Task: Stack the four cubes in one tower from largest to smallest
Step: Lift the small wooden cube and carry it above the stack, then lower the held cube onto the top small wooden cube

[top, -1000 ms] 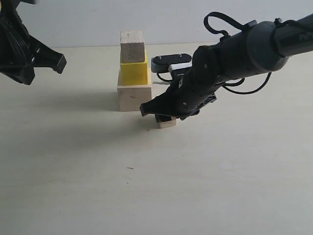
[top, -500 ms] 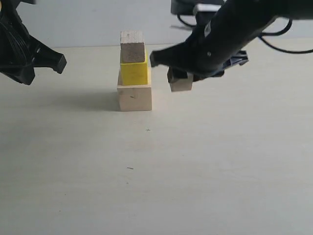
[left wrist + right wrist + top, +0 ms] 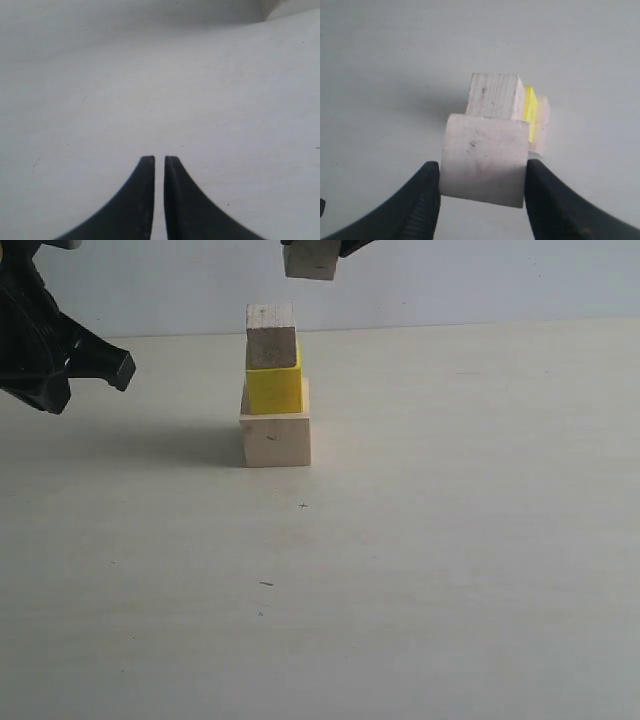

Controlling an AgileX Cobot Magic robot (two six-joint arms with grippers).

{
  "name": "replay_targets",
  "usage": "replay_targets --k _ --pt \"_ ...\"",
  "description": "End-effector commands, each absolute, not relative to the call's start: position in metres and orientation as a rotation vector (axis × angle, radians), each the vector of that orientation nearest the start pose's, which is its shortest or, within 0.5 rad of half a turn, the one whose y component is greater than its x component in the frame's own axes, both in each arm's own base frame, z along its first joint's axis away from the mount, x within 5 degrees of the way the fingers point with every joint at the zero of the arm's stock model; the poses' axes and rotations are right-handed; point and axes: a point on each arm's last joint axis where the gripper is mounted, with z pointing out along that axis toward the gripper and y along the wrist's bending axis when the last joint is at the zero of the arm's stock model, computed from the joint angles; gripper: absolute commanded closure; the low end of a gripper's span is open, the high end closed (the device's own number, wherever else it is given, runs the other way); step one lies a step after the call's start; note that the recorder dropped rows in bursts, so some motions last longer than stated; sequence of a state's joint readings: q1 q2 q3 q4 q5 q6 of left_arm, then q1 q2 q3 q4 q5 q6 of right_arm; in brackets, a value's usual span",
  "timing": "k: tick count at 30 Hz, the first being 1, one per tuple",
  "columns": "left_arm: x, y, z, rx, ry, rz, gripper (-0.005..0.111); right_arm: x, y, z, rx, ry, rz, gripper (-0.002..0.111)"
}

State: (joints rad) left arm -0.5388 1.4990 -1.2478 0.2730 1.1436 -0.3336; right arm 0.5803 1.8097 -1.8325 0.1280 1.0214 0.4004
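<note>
High above the table (image 3: pixel 450 540), the smallest cube (image 3: pixel 311 260) hangs clamped between the right gripper's (image 3: pixel 483 172) jaws. It is over the three-cube tower (image 3: pixel 273 390) and clear of it: medium pale cube (image 3: pixel 271 336) on yellow cube (image 3: pixel 273 388) on large pale cube (image 3: pixel 275 438). Off to the side, the left gripper (image 3: pixel 159 161) is all but closed, holding nothing.

No writing, label or number is readable anywhere.

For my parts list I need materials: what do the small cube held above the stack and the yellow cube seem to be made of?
Held cube: likely bare wood, pale and matte; fine grain lines and small dark specks show on its faces.
Yellow cube: even bright yellow with no grain visible, so painted wood or plastic; the look leaves it open.
</note>
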Motion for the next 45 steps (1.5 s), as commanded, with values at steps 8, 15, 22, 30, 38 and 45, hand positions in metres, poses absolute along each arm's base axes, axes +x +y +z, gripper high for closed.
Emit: replay_targets --k 8,15,22,30,38,45 --pt "0.261 -0.130 0.305 0.380 2.767 0.175 0.097 0.365 0.263 0.344 -0.237 2.623 0.581 0.108" --pt "0.261 -0.130 0.305 0.379 2.768 0.173 0.097 0.378 0.267 0.336 -0.241 2.607 0.535 0.108" --pt "0.260 -0.130 0.305 0.377 2.772 0.169 0.097 0.387 0.272 0.326 -0.241 2.605 0.514 0.108" --pt "0.260 -0.130 0.305 0.377 2.773 0.167 0.097 0.392 0.273 0.322 -0.242 2.583 0.495 0.108" --pt "0.260 -0.130 0.305 0.376 2.772 0.163 0.097 0.395 0.273 0.322 -0.276 2.550 0.470 0.108" --pt "0.260 -0.131 0.305 0.374 2.775 0.156 0.097 0.395 0.274 0.320 -0.278 2.561 0.475 0.108"
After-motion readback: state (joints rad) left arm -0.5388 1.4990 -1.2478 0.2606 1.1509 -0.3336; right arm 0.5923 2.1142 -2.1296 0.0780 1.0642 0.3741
